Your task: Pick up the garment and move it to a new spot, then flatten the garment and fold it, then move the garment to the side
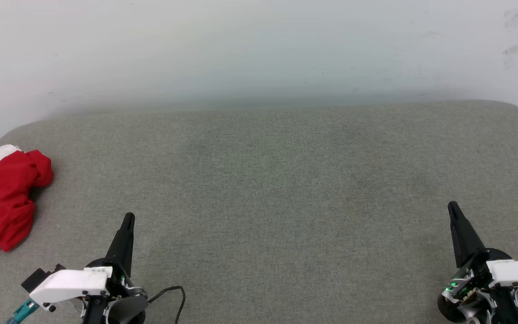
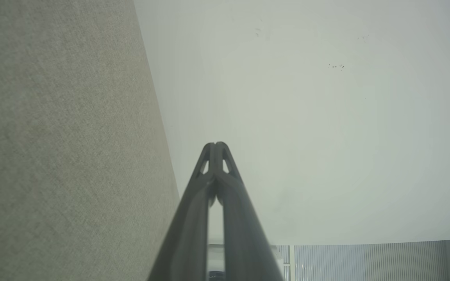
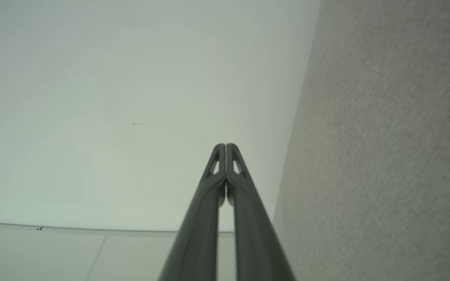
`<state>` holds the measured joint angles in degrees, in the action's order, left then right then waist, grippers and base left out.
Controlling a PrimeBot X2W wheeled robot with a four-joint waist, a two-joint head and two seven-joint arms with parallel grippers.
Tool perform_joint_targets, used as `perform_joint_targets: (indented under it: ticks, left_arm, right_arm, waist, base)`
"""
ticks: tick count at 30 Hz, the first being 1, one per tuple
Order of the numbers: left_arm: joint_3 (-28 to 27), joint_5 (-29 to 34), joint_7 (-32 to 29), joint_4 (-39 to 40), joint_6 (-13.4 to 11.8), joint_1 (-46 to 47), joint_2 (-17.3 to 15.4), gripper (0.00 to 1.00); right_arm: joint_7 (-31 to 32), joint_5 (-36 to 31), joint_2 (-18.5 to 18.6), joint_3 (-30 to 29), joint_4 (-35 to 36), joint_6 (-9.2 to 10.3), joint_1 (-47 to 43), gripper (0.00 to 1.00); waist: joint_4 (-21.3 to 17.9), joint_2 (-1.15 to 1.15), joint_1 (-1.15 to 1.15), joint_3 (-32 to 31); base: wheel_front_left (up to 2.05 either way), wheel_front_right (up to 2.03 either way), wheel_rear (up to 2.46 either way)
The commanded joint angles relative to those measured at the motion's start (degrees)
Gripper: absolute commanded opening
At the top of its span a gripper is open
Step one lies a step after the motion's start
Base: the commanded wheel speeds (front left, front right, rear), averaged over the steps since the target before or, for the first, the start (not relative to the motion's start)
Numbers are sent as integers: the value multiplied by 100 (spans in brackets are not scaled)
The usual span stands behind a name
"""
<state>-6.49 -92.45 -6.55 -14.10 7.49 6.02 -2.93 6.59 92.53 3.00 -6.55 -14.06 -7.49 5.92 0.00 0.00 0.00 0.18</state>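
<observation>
The garment [image 1: 2,195], red with a white sleeve and striped trim, lies crumpled at the far left edge of the grey padded surface [image 1: 268,180], partly cut off by the head view's border. My left gripper [image 1: 128,219] rests at the lower left, shut and holding nothing, a good way right of the garment. My right gripper [image 1: 452,207] sits at the lower right, also shut and holding nothing. In the left wrist view the left gripper [image 2: 216,145] has its tips pressed together. The right gripper [image 3: 225,146] looks the same in the right wrist view.
A pale wall [image 1: 259,49] rises right behind the surface's far edge. A black cable [image 1: 173,292] loops beside my left wrist. The wrist views show the grey surface [image 2: 61,148] beside the wall [image 2: 326,117], and a ribbed panel [image 2: 365,261] low in the left wrist view.
</observation>
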Motion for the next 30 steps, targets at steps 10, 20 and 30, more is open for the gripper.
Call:
perform_joint_targets:
  ticks: [10, 20, 30]
  left_arm:
    - [-19, 18, -19, -3, 12, 54, 4, 0]
    - [23, 13, 28, -67, 0, -67, 13, 100]
    - [-101, 689, 319, 193, -98, -103, 11, 100]
  right_arm:
    - [13, -34, -18, -5, -5, 0, 66, 0]
    - [-28, -15, -4, 18, -78, 0, -82, 100]
    - [-319, -628, -5, -48, 74, 0, -139, 100]
  waist:
    - [0, 0, 0, 0]
    - [0, 0, 0, 1]
    - [-8, 0, 0, 15]
  base:
    - [0, 0, 0]
    - [0, 0, 0]
    - [0, 0, 0]
